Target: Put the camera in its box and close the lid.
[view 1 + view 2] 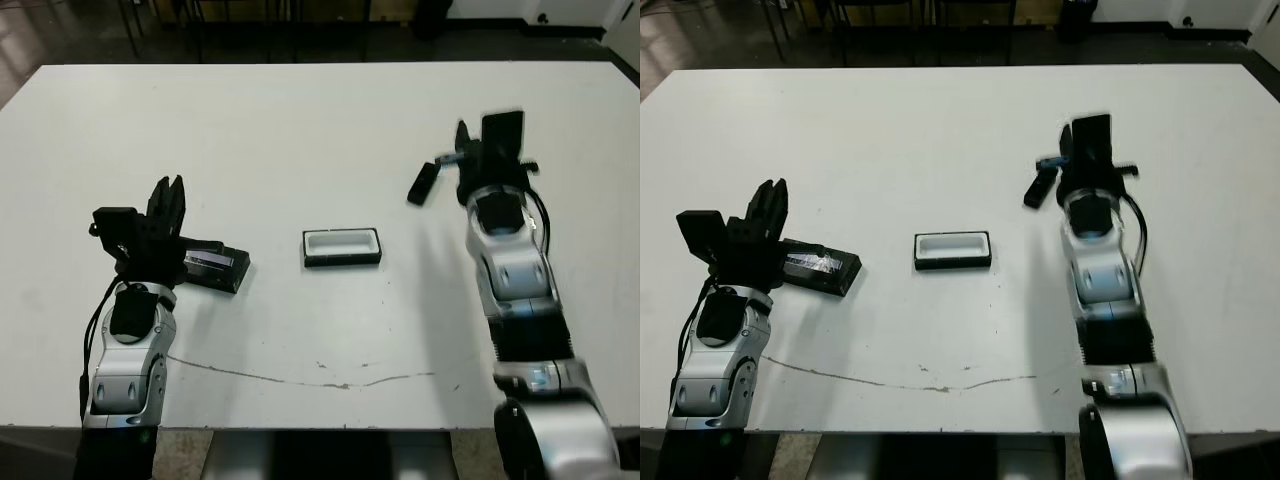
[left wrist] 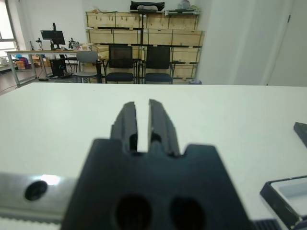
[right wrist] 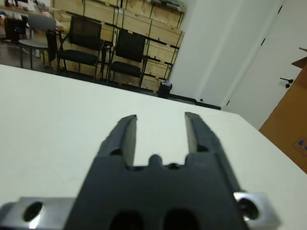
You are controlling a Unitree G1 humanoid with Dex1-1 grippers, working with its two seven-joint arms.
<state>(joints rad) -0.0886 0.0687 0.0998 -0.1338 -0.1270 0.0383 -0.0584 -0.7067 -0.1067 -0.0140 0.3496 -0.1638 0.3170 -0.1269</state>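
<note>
At worktop [image 1: 300,130] centre: box [image 1: 342,247], open, white lining up, empty. Lid [image 1: 213,265]: flat at the box's left, well apart, just beside the left tool [image 1: 167,192], fingers nearly together, holding nothing. Camera [image 1: 423,183]: lying tilted at far right, just beside the right tool [image 3: 160,125], fingers parted, empty.

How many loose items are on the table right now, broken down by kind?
Camera: 1
Box, open tray: 1
Lid: 1
Total: 3
</note>
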